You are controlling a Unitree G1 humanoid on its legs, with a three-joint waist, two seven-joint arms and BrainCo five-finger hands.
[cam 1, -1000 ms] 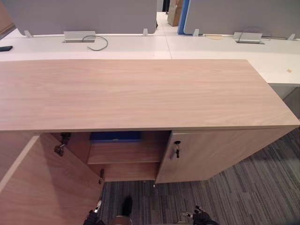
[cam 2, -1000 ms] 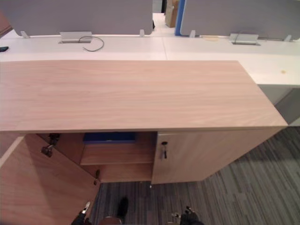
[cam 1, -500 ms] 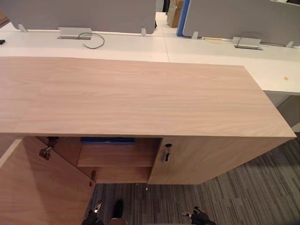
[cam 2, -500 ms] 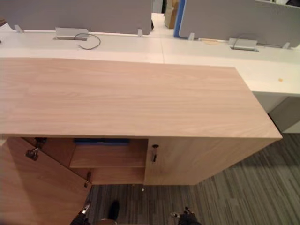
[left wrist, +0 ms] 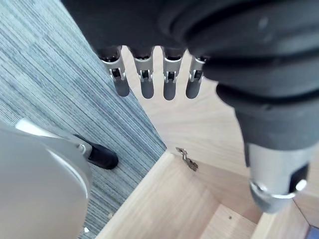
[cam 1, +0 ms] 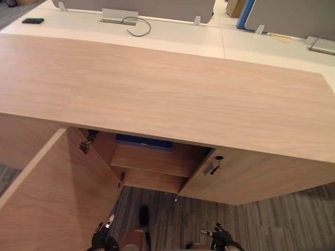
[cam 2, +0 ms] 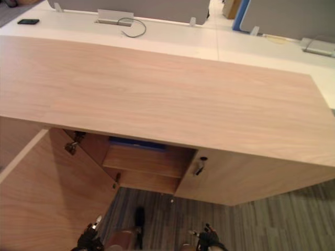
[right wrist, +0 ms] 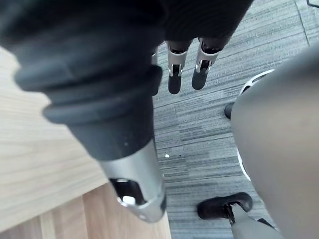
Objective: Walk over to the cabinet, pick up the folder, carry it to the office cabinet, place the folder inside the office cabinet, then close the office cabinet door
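A long wooden office cabinet [cam 1: 172, 99] stands in front of me. Its left door [cam 1: 49, 193] hangs wide open toward me, and its right door [cam 1: 251, 175] with a key in the lock is nearly closed. On the upper shelf inside lies the blue folder [cam 1: 144, 141], mostly hidden under the cabinet top. My left hand [cam 1: 103, 239] hangs low in front of the open door, fingers straight and holding nothing. Low over the carpet to the right is my right hand [cam 1: 221, 238], also relaxed and empty.
White desks [cam 1: 172, 36] with grey dividers run behind the cabinet, carrying a cable, socket boxes and a black phone [cam 1: 32, 21]. Grey striped carpet [cam 1: 272, 219] covers the floor in front and to the right.
The camera has shifted: the cabinet now looks closer and turned, with more of its left side and open door showing. Both hands still hang low and empty.
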